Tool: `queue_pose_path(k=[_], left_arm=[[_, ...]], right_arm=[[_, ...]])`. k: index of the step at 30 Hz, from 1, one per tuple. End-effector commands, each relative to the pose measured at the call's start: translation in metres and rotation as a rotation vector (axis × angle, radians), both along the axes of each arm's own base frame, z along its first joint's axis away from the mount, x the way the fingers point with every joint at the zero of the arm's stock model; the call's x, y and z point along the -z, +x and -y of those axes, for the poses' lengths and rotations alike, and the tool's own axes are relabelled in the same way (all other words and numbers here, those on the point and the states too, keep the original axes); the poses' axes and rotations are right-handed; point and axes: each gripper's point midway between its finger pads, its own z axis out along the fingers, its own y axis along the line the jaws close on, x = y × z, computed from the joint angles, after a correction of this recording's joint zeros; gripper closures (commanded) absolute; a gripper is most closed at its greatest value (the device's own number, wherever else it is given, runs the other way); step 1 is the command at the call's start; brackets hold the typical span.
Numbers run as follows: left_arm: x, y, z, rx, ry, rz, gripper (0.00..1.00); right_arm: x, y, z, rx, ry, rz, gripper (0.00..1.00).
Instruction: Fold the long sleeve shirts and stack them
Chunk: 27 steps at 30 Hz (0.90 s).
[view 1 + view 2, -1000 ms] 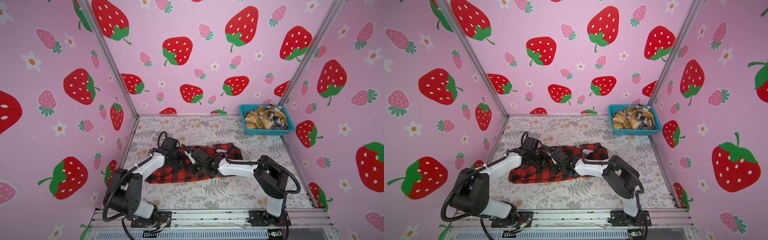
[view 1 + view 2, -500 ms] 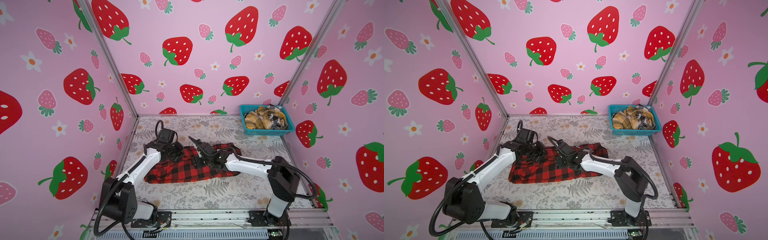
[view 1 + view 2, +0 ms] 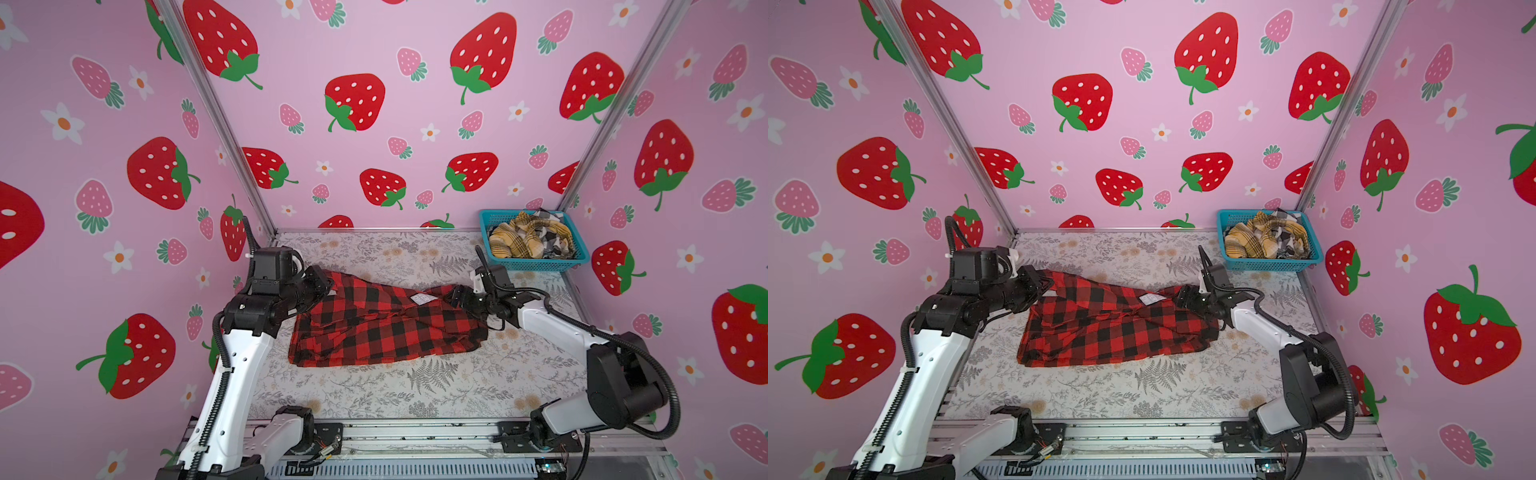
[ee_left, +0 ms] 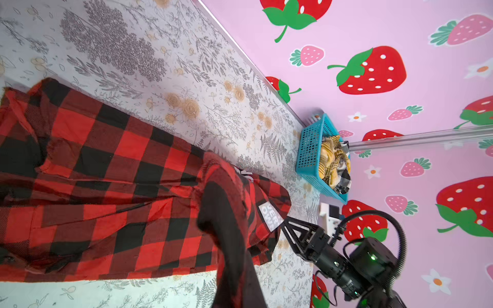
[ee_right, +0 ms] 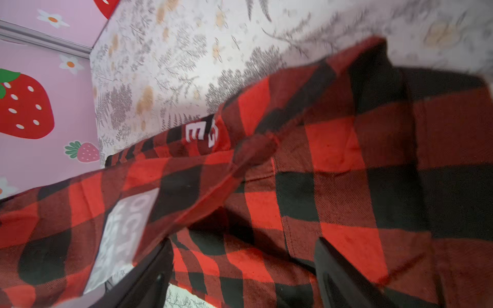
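Note:
A red-and-black buffalo check shirt [image 3: 386, 328] lies spread across the middle of the table in both top views, a white label [image 3: 424, 298] showing near its right end. My left gripper [image 3: 322, 286] is at the shirt's far left corner, shut on a fold of the cloth; in the left wrist view that cloth [image 4: 234, 266] hides the jaws. My right gripper [image 3: 455, 297] stands open at the shirt's right end beside the label. In the right wrist view its fingers [image 5: 144, 277] are wide apart over the fabric [image 5: 333, 160]. White lettering [image 5: 200, 133] shows on a fold.
A turquoise mesh basket [image 3: 536, 262] stands in the far right corner with a mustard-yellow plaid shirt [image 3: 513, 241] and a black-and-white plaid one [image 3: 555, 243] crumpled in it. Pink strawberry walls close three sides. A metal rail [image 3: 415, 432] runs along the front.
Both grippers have moved apart from the shirt's middle. The left one shut on the cloth and pulled it left and back. The right one opened, let go and drew to the right end.

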Motion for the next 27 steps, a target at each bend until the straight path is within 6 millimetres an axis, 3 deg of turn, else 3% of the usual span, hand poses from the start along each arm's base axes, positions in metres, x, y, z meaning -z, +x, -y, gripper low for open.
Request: queue_pose_path(k=[1,9,13,17,19,22,25,27], left_arm=[[0.01,-0.007,0.01,0.052,-0.044,-0.02,1.0],[0.026,-0.011,0.014,0.056,-0.076,-0.058,1.0],[0.03,-0.014,0.012,0.048,-0.072,-0.064,1.0],[0.033,-0.015,0.01,0.039,-0.065,-0.07,1.0],[0.034,-0.015,0.008,0.03,-0.055,-0.068,1.0],[0.039,-0.009,0.001,0.004,-0.021,-0.075,1.0],[0.052,0.009,-0.012,-0.039,0.038,-0.108,1.0],[0.058,0.03,-0.015,-0.033,0.042,-0.133,1.0]], right_arm=[[0.004,0.008,-0.006,0.03,0.094,-0.041,0.21],[0.002,0.028,-0.008,0.058,0.156,-0.034,0.18],[0.012,0.039,0.001,0.098,0.165,-0.058,0.24],[0.026,0.046,0.001,0.107,0.151,-0.095,0.48],[0.03,0.047,0.001,0.109,0.144,-0.102,0.64],[0.029,0.053,0.001,0.105,0.148,-0.101,0.84],[0.016,0.065,0.002,0.103,0.161,-0.063,1.0],[0.006,0.072,0.004,0.104,0.185,-0.041,1.0]])
